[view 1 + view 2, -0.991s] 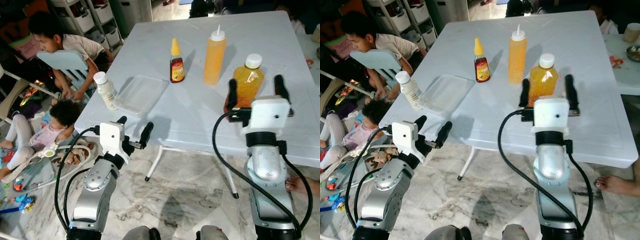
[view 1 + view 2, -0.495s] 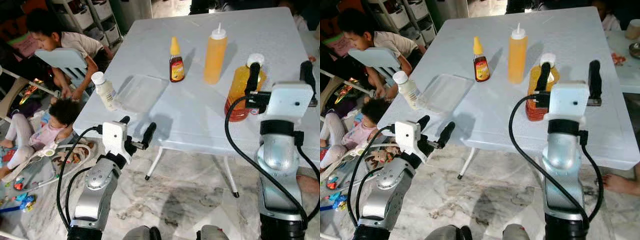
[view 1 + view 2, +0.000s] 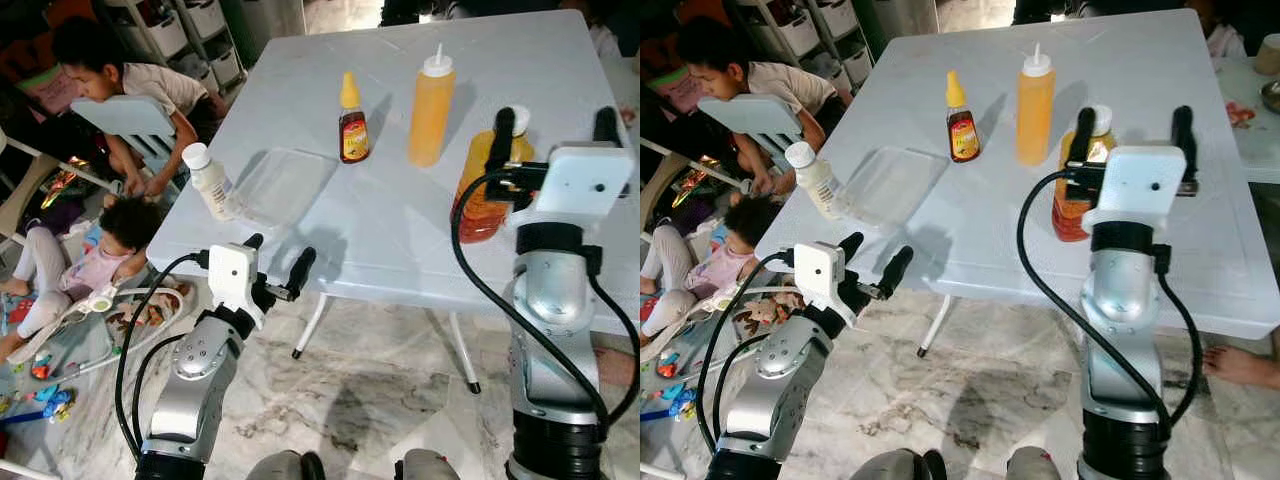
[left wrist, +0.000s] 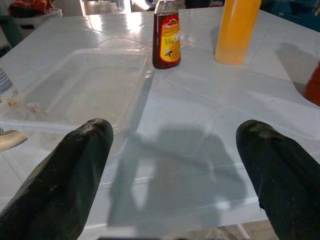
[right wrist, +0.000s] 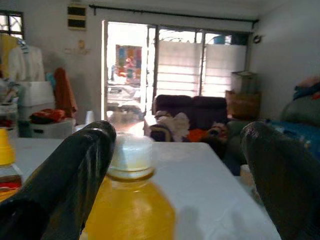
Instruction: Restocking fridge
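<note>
- Your right gripper (image 3: 550, 130) is spread wide and holds nothing; the juice bottle (image 3: 482, 190) stands upright on the white table (image 3: 380, 230) just ahead, off-centre by its left finger.
- Your left gripper (image 3: 273, 262), open and empty, hangs well apart from it.

Table (image 3: 380, 230) is looking like white moulded plastic with a soft sheen. The tray (image 4: 85, 85) is showing as clear, glossy plastic, and the juice bottle (image 3: 478, 195) as see-through plastic. Floor (image 3: 380, 400) is looking like polished marble; arm shells (image 3: 545, 300) are gleaming silver metal.
</note>
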Motion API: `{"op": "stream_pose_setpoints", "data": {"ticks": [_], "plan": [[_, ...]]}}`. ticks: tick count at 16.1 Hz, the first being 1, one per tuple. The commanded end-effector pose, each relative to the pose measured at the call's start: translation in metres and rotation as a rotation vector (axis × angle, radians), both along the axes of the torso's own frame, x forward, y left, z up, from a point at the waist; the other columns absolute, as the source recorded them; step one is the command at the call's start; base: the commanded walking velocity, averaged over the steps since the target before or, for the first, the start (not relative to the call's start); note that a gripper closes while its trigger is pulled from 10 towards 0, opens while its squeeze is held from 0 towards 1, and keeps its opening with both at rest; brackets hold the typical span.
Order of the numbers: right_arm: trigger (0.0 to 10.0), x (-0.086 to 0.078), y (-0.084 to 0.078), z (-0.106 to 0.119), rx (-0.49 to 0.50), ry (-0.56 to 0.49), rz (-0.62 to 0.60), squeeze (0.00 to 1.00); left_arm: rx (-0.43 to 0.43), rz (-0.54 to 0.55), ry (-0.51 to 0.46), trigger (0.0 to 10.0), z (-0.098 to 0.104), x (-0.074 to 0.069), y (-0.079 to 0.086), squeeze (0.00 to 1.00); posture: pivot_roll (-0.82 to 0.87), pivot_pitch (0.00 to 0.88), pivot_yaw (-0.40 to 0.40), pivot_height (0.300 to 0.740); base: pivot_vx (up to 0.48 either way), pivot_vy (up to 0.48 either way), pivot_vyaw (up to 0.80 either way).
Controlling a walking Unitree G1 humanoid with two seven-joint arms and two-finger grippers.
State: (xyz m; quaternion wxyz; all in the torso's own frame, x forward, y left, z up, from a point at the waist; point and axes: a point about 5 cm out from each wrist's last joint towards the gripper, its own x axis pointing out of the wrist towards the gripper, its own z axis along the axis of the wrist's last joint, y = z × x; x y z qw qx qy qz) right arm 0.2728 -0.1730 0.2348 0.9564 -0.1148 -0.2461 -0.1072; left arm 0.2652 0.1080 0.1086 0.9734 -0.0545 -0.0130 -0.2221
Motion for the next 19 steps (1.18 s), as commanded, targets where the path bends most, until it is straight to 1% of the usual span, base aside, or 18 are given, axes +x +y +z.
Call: {"op": "stream_pose_setpoints", "data": {"ticks": [1, 4, 8, 10, 11, 12, 13, 14, 15, 16, 17, 19], "plan": [[10.0, 0.001, 0.010, -0.003, 0.012, 0.020, 0.055, 0.00, 0.028, 0.010, 0.010, 10.0, -0.002, -0.001, 0.006, 0.00, -0.15, 0.109, 0.194, 0.740, 0.000, 0.000, 0.00], [10.0, 0.002, 0.011, -0.005, 0.018, 0.029, 0.063, 0.00, 0.032, 0.012, 0.016, 10.0, -0.004, -0.002, 0.006, 0.00, -0.15, 0.113, 0.195, 0.740, 0.000, 0.000, 0.00], [10.0, 0.008, 0.010, -0.005, 0.045, 0.040, 0.064, 0.00, 0.040, 0.010, 0.020, 10.0, -0.005, -0.003, 0.005, 0.00, -0.15, 0.114, 0.194, 0.740, 0.000, 0.000, 0.00], [10.0, 0.011, 0.003, -0.010, 0.142, 0.066, 0.058, 0.00, 0.042, 0.011, 0.025, 10.0, -0.005, -0.003, 0.005, 0.00, -0.15, 0.119, 0.193, 0.740, 0.000, 0.000, 0.00], [10.0, 0.012, 0.002, -0.010, 0.165, 0.068, 0.062, 0.00, 0.043, 0.011, 0.025, 10.0, -0.005, -0.004, 0.005, 0.00, -0.15, 0.121, 0.194, 0.740, 0.000, 0.000, 0.00], [8.8, 0.013, 0.002, -0.009, 0.162, 0.063, 0.071, 0.00, 0.044, 0.011, 0.026, 10.0, -0.005, -0.004, 0.005, 0.00, -0.15, 0.121, 0.195, 0.740, 0.000, 0.000, 0.00], [5.0, 0.016, 0.004, -0.006, 0.163, 0.057, 0.100, 0.00, 0.046, 0.011, 0.028, 10.0, -0.006, -0.004, 0.005, 0.00, -0.14, 0.123, 0.195, 0.740, 0.000, 0.000, 0.00], [5.0, 0.017, 0.005, -0.005, 0.164, 0.055, 0.110, 0.00, 0.047, 0.010, 0.028, 10.0, -0.006, -0.004, 0.005, 0.00, -0.14, 0.123, 0.195, 0.740, 0.000, 0.000, 0.00], [4.4, 0.018, 0.006, -0.004, 0.162, 0.053, 0.118, 0.00, 0.048, 0.010, 0.029, 10.0, -0.006, -0.004, 0.005, 0.00, -0.14, 0.123, 0.195, 0.740, 0.000, 0.000, 0.00], [3.1, 0.018, 0.007, -0.003, 0.162, 0.053, 0.127, 0.00, 0.049, 0.011, 0.030, 10.0, -0.006, -0.004, 0.005, 0.00, -0.14, 0.123, 0.194, 0.740, 0.000, 0.000, 0.00], [2.9, 0.019, 0.008, -0.003, 0.165, 0.054, 0.134, 0.00, 0.049, 0.012, 0.030, 10.0, -0.006, -0.004, 0.005, 0.00, -0.14, 0.123, 0.195, 0.740, 0.000, 0.000, 0.00], [3.0, 0.020, 0.009, -0.003, 0.166, 0.056, 0.149, 0.00, 0.051, 0.012, 0.031, 10.0, -0.006, -0.004, 0.004, 0.00, -0.14, 0.125, 0.194, 0.740, 0.000, 0.000, 0.00]]}}
